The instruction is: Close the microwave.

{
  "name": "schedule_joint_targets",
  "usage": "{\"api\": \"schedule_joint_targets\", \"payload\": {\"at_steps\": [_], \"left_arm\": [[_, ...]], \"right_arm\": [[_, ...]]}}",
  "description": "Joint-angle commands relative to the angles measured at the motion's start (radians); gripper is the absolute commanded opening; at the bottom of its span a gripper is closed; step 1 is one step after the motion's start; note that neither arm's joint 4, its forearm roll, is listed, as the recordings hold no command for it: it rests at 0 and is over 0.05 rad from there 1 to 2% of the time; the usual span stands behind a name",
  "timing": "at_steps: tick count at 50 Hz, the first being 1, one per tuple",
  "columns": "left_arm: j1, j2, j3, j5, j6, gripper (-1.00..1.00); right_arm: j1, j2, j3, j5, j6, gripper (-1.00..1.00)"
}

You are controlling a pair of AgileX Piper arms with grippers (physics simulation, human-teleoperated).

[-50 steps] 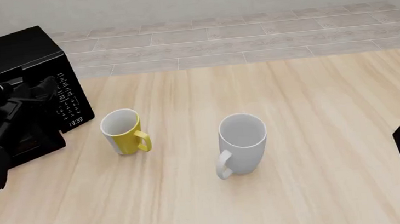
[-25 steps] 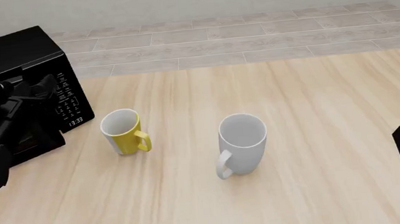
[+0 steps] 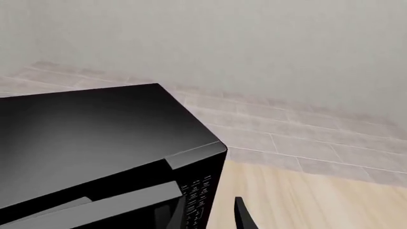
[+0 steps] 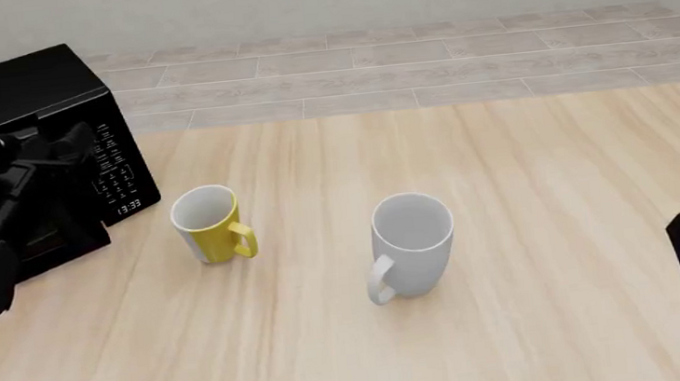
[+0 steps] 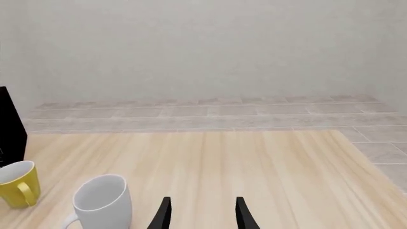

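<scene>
Slightly raised since a second ago, the left claw (image 4: 55, 148), state unclear, hovers at the microwave (image 4: 20, 100) on the worktop's (image 4: 507, 231) far left. Right claw (image 5: 202, 214) open.

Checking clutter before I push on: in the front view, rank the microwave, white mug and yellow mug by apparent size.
1. microwave, by far the largest, though the left arm hides part of it.
2. white mug.
3. yellow mug, smallest; it sits slightly farther from the camera, so the true gap may be smaller.
</scene>
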Motion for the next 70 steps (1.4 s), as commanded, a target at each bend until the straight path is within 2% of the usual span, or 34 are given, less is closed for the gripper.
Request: {"api": "schedule_joint_targets", "payload": {"at_steps": [1, 70], "left_arm": [[0.088, 0.101, 0.025, 0.214, 0.036, 1.0], [0.133, 0.187, -0.04, 0.217, 0.034, 1.0]], "right_arm": [[-0.001, 0.0, 0.0, -0.004, 0.002, 1.0], [0.008, 0.0, 0.0, -0.002, 0.002, 1.0]]}}
